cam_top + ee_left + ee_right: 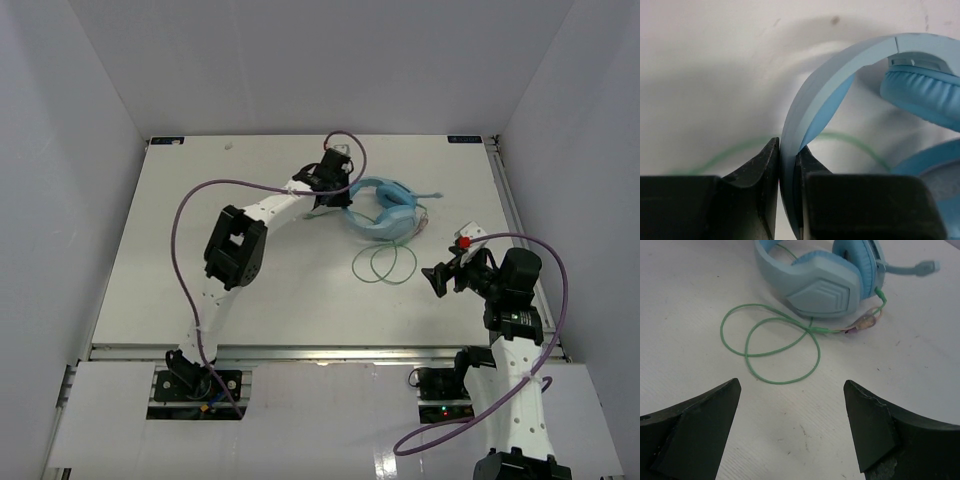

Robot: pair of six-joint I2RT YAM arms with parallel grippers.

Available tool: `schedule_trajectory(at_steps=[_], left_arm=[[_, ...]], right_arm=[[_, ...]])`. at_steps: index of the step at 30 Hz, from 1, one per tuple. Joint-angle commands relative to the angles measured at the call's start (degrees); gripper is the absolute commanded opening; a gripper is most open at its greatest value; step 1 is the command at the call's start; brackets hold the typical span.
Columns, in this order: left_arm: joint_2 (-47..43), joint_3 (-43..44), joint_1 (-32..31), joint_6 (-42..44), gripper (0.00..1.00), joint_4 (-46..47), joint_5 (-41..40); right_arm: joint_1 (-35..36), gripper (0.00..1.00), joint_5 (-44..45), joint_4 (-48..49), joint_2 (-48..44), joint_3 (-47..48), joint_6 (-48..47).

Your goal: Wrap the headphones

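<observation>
Left wrist view shows the left gripper (788,150) clenched on the headband (840,60) of the headphones (388,224). The band's thin edge stands pinched between the two fingers (757,170), which press on it from both sides. Beyond the fingertips the band arches up and off to the right, ending at a padded earcup (922,90). A stretch of the green cable (740,148) lies on the table (200,250) behind the fingers. In the right wrist view the right gripper (792,390) is spread wide and grasps nothing, with bare tabletop between its fingertips. Straight ahead of them the cable lies in two overlapping loops, well apart from either fingertip. Past the loops the headphones rest on the table with one earcup shell facing these fingers, and the cable runs up to that earcup. The mic (912,268) juts out to the right, beyond the right fingertip. From the top view the headphones lie toward the far side of the table, just beside the left fingers.
</observation>
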Motion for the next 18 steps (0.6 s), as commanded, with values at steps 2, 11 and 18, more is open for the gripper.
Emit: schedule_trajectory(at_steps=[2, 11, 18], left_arm=[[-31.7, -19.5, 10.8, -13.1, 0.0, 7.7, 12.3], [-59.8, -45.1, 16.8, -9.9, 0.0, 6.8, 14.3], [-73.0, -50.5, 17.2, -9.8, 0.0, 1.1, 15.2]], right_arm=[[-0.3, 0.9, -14.6, -12.6, -1.0, 8.6, -13.4], [-0.2, 0.9, -28.5, -12.5, 7.8, 19.7, -13.2], [12.6, 0.9, -26.1, 11.9, 15.8, 21.6, 16.5]])
